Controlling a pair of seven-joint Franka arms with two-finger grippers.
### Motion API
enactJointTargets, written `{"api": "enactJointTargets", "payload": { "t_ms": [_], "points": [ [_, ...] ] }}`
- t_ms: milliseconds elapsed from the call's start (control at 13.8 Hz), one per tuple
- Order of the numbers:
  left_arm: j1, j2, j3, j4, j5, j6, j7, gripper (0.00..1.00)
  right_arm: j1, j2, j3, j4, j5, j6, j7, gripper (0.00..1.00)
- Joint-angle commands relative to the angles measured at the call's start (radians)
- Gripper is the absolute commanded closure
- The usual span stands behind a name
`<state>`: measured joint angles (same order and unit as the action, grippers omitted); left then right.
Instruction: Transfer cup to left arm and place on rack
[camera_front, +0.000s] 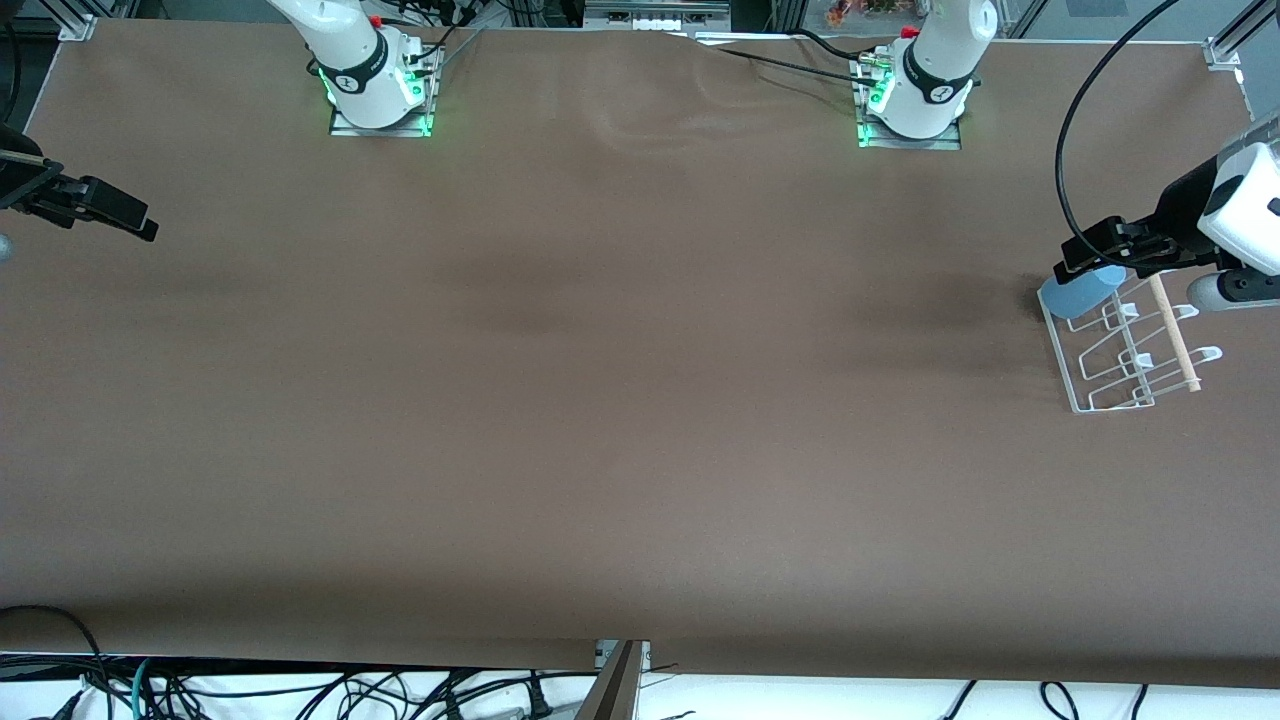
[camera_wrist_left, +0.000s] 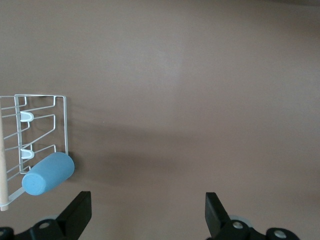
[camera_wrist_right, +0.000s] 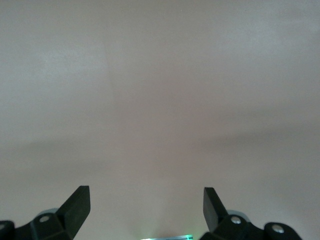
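Observation:
The light blue cup (camera_front: 1082, 292) lies tilted on its side on the end of the white wire rack (camera_front: 1130, 372) that is farther from the front camera, at the left arm's end of the table. In the left wrist view the cup (camera_wrist_left: 48, 173) rests on a corner of the rack (camera_wrist_left: 42, 116). My left gripper (camera_front: 1082, 256) hangs open above that spot, clear of the cup, and nothing sits between its jaws (camera_wrist_left: 146, 214). My right gripper (camera_front: 125, 212) waits open over bare table at the right arm's end, with empty jaws (camera_wrist_right: 145, 207).
A light wooden rod (camera_front: 1175, 335) runs along the rack's edge. A black cable (camera_front: 1068, 150) loops above the table near the left arm. The arm bases (camera_front: 380, 95) (camera_front: 915, 105) stand at the edge farthest from the front camera. Brown cloth (camera_front: 640, 400) covers the table.

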<state>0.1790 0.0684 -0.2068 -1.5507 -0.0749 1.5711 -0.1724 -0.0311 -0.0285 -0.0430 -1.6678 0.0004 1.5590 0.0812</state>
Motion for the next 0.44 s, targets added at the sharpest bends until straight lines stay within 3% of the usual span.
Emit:
{"api": "enactJointTargets", "payload": {
  "t_ms": [0,363],
  "points": [
    [0.000,0.007,0.007,0.007,-0.008,-0.014,-0.009,0.00,0.011,-0.002,-0.009,0.016,-0.005,-0.022,-0.001,0.00],
    [-0.001,0.047,0.004,0.076,0.000,-0.051,-0.009,0.00,0.011,-0.002,-0.009,0.016,-0.003,-0.020,-0.003,0.00]
  ]
}}
